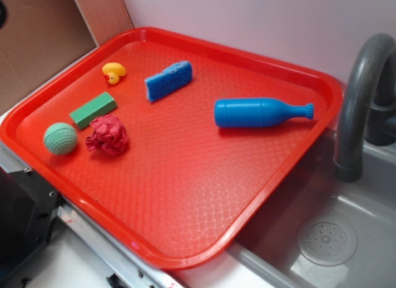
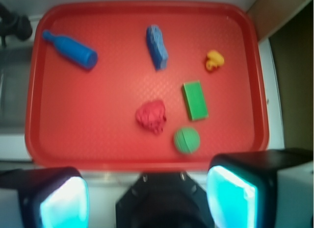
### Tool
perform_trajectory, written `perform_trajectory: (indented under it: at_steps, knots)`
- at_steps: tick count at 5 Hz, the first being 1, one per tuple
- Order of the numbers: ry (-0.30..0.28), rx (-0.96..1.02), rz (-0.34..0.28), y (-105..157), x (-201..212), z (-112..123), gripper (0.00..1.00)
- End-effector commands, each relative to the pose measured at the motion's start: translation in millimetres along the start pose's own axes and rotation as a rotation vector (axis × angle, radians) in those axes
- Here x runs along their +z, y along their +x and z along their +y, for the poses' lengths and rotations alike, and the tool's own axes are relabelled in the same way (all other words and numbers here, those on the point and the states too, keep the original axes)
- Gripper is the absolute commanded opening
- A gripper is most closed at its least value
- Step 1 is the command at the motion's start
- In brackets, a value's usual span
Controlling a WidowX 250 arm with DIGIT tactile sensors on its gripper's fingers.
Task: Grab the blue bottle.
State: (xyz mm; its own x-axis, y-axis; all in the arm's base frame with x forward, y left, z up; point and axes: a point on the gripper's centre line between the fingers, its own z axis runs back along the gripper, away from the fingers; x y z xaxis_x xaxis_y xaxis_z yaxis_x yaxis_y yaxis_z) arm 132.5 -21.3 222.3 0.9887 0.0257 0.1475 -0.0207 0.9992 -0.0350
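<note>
Fingers (image 2: 147, 198) spread and empty, hovering off the tray's (image 2: 147, 162) near rim. Your target, the bottle (image 2: 71, 50), lies on its side near the far corner by the sink (image 1: 346, 232), untouched; approach and grasp both remain.

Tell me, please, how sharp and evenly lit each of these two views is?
Exterior view: sharp, with soft even light and a faint sheen on the red plastic tray; the smooth bright-blue plastic bottle casts only a thin shadow. Wrist view: softer, the bottle slightly blurred, and the open gripper fingers out of focus, glowing cyan.
</note>
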Motion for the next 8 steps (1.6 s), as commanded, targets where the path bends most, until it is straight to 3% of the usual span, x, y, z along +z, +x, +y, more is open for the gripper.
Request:
perform_trajectory:
  at_steps: [1, 3, 4, 6, 7, 8]
  knots:
    - [-0.010, -0.240, -0.119, 44, -37, -37, 1.00]
    - [-0.025, -0.532, -0.184, 75, -80, -73, 1.00]
    - [0.009, -0.601, -0.214, 89, -99, -76, 1.00]
    - [0.086, -0.665, -0.160, 119, -149, -89, 1.00]
    - [0.052, -0.718, -0.109, 130, -174, -97, 1.00]
    - [0.066, -0.727, -0.071, 134, -189, -102, 1.00]
